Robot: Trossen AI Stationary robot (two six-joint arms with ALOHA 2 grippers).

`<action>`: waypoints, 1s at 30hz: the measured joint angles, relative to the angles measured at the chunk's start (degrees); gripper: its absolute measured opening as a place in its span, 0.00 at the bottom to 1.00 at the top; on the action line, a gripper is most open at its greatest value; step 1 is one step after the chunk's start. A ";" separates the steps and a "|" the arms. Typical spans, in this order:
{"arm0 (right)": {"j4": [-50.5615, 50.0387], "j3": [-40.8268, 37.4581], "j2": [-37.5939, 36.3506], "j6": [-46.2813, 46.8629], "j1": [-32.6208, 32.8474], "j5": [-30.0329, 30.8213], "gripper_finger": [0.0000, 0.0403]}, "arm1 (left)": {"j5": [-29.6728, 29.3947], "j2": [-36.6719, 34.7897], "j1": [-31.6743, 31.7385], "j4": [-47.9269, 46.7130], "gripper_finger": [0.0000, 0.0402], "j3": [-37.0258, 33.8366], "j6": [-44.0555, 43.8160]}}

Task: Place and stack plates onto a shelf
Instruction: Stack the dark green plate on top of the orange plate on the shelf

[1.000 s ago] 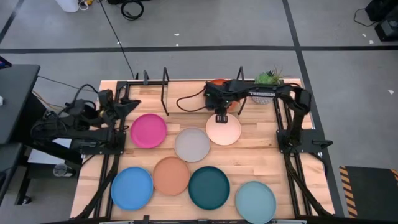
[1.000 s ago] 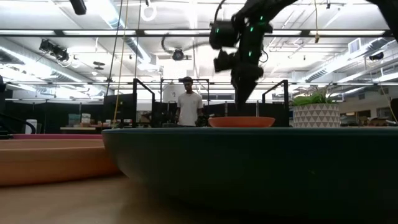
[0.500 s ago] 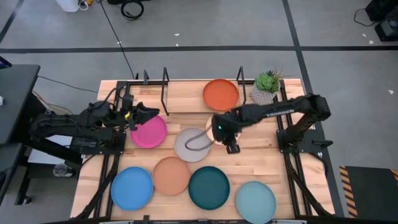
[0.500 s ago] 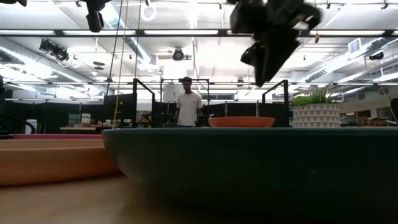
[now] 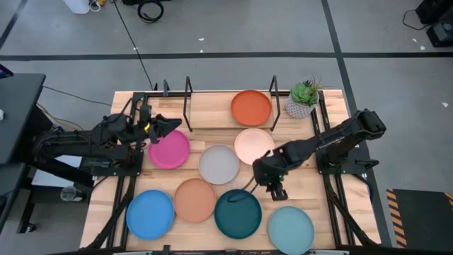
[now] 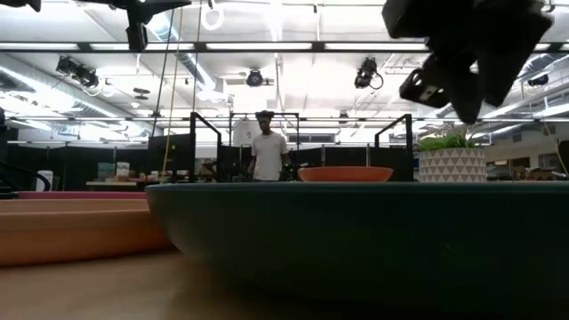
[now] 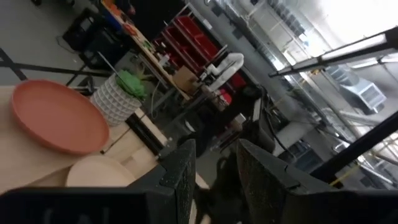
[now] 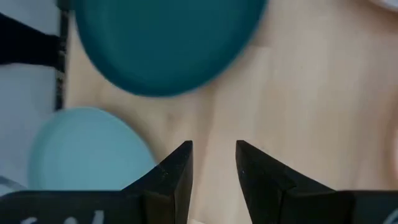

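Seven plates lie flat on the table in the high view: magenta point(image 5: 169, 149), grey point(image 5: 219, 164), cream point(image 5: 254, 146), peach-tan point(image 5: 195, 200), bright blue point(image 5: 150, 214), dark teal point(image 5: 238, 213) and pale aqua point(image 5: 290, 227). The orange-red plate point(image 5: 251, 108) lies on the shelf point(image 5: 187, 106) between its black posts. My right gripper point(image 5: 272, 188) hangs open and empty over bare wood between the cream, teal and aqua plates; its wrist view shows the teal plate point(image 8: 168, 43) and the aqua plate point(image 8: 87, 149). My left gripper point(image 5: 166, 126) hovers open over the magenta plate's far edge.
A small potted plant point(image 5: 303, 98) stands at the far right corner beside the shelf. Both arm bases flank the table. In the low view a person point(image 6: 267, 151) stands in the room behind the table. Bare wood shows under the right gripper point(image 8: 211, 168).
My right gripper has swung from the far side, by the orange-red and cream plates, toward the near edge and now hangs beside the dark teal plate. My left gripper has moved a little toward the table's right, over the magenta plate's far edge. No plate has shifted.
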 joint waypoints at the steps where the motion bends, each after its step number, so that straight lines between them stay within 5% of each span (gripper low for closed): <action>1: 0.98 0.00 -0.04 2.64 0.54 0.62 0.32 | 0.00 0.00 0.20 0.81 0.31 0.00 0.02; 12: 13.81 0.00 7.52 23.91 1.49 6.41 0.43 | 4.85 -0.13 1.61 17.99 0.31 0.04 2.97; 22: 16.02 0.00 14.66 23.66 1.93 6.84 0.52 | 12.50 -0.50 1.57 24.41 0.31 0.04 1.14; 30: 19.10 0.11 18.66 24.59 2.28 8.03 0.41 | 15.84 -0.48 1.57 24.07 0.31 0.04 1.02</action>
